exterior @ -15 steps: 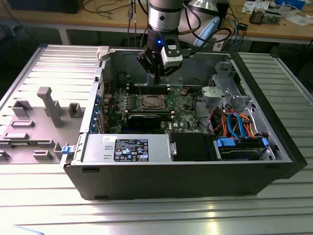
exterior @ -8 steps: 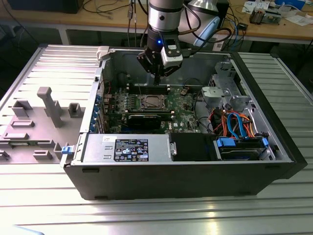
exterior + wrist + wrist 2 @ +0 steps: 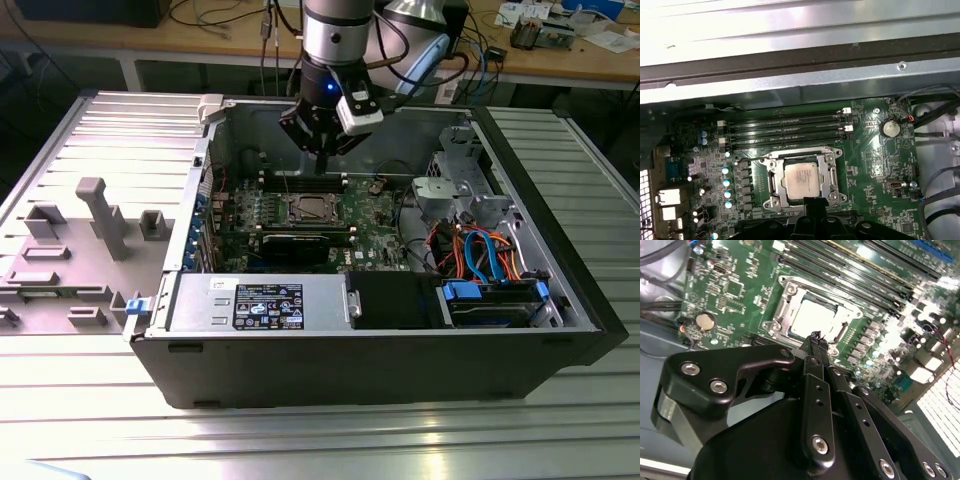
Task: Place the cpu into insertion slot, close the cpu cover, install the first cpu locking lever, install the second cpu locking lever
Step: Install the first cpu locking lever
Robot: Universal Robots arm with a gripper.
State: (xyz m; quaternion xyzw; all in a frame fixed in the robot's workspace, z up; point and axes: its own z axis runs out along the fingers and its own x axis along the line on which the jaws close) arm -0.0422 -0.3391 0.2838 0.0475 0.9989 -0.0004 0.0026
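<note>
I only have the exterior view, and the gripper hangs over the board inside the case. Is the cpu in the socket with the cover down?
Observer: Yes. In the first wrist view the cpu lies flat in the insertion slot. Its grey top shows through the window of the cpu cover, which lies flat around it.
Operator: Is the gripper carrying anything?
Observer: No. In the second wrist view the gripper has its fingers together, with nothing between them.
Operator: Is anything lying loose on the chip?
Observer: No. In both wrist views its top is bare.
</note>
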